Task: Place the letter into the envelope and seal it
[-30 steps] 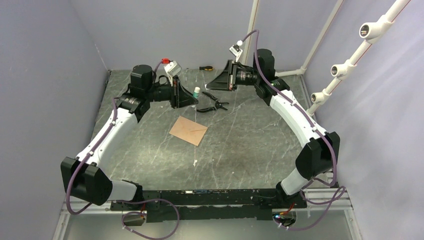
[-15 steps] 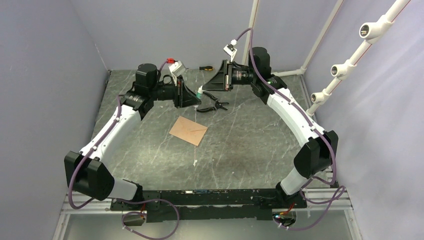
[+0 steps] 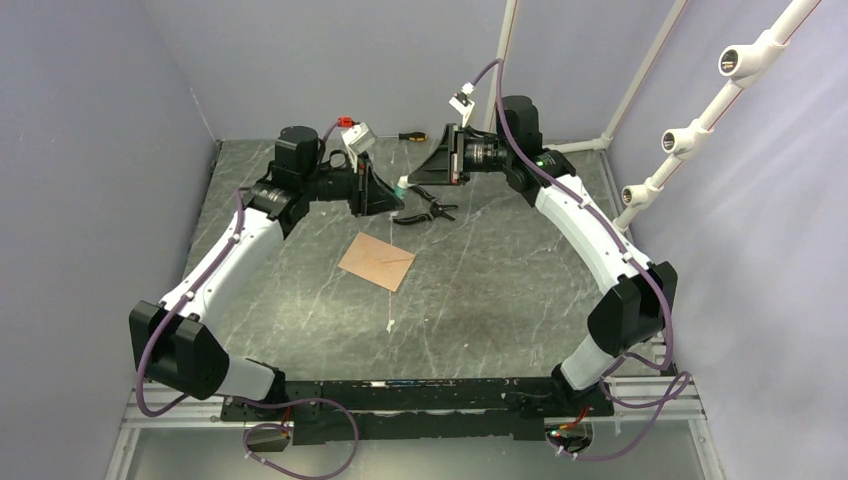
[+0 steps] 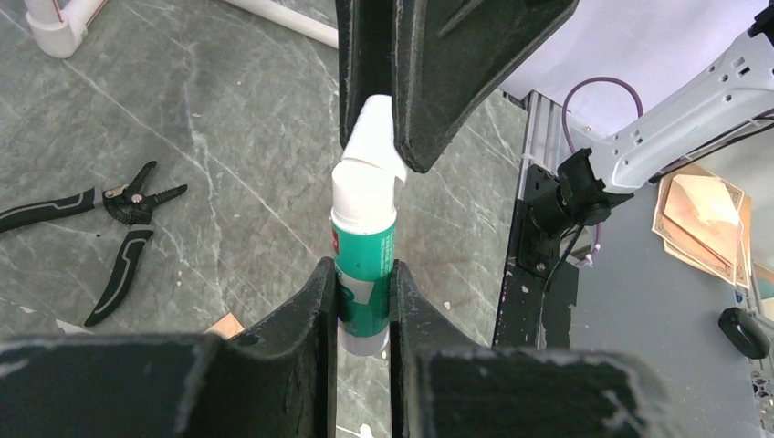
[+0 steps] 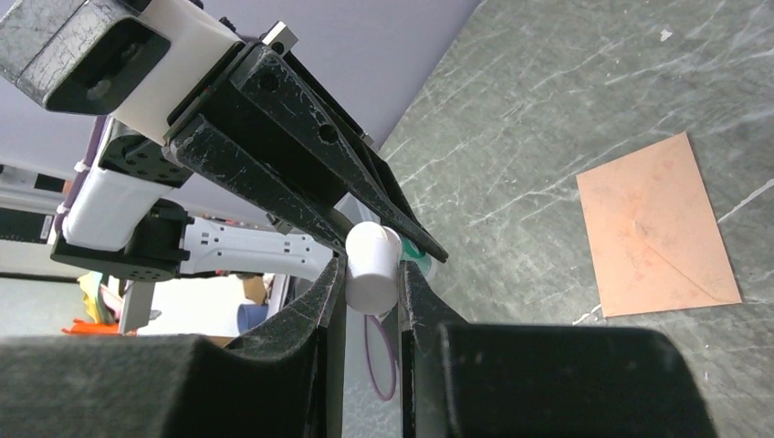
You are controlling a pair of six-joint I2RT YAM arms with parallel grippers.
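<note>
Glue stick (image 4: 363,228) held in air over far part of tabletop (image 3: 480,290), shared between both hands. Green body clamped by left hand (image 4: 363,274), jaws narrowly parted round it. White cap (image 5: 372,265) pinched likewise by right hand (image 5: 372,269). Envelope (image 3: 377,261) laid flat nearer, well apart from hands, flap seemingly shut. Pliers (image 3: 425,207) lying near glue stick; screwdriver (image 3: 408,136) at far edge.

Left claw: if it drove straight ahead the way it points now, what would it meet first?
The right claw, facing it closely and gripping the white cap of the glue stick that the left claw holds.
</note>
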